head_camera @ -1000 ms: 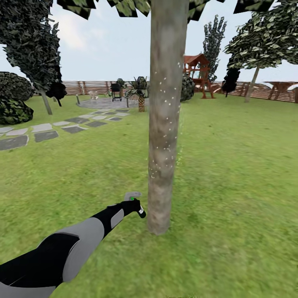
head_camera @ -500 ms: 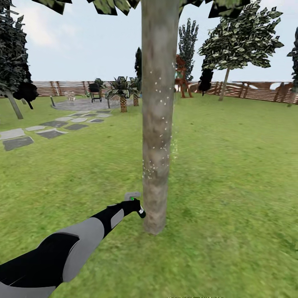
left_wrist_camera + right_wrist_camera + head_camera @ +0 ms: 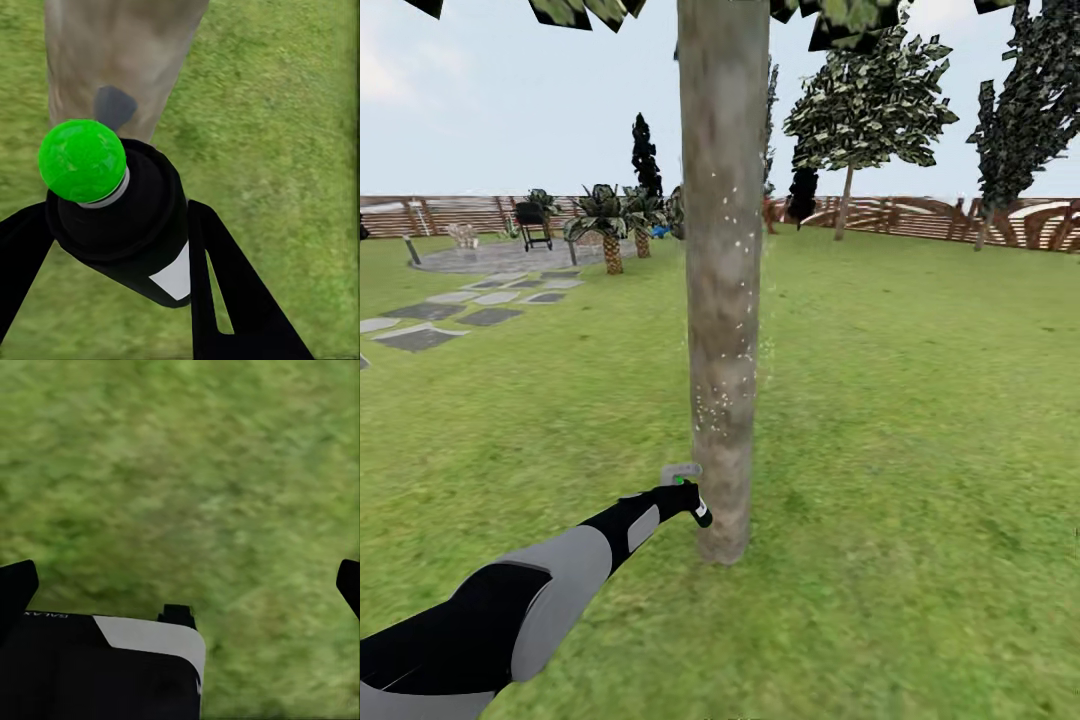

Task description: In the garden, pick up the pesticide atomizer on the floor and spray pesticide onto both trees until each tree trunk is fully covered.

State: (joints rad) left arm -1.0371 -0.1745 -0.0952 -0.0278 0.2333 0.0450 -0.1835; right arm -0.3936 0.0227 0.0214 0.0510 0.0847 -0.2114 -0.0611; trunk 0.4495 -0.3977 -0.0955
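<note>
Atomizer clamped between left fingers — nozzle just beside speckled trunk

The right wrist camera looks down on green grass lawn, mottled and blurred. The right gripper has its two dark fingertips set wide apart, one at nine o'clock and the other at three o'clock, with only grass between them. At six to seven o'clock sits the robot's own black base with a pale grey panel.
</note>
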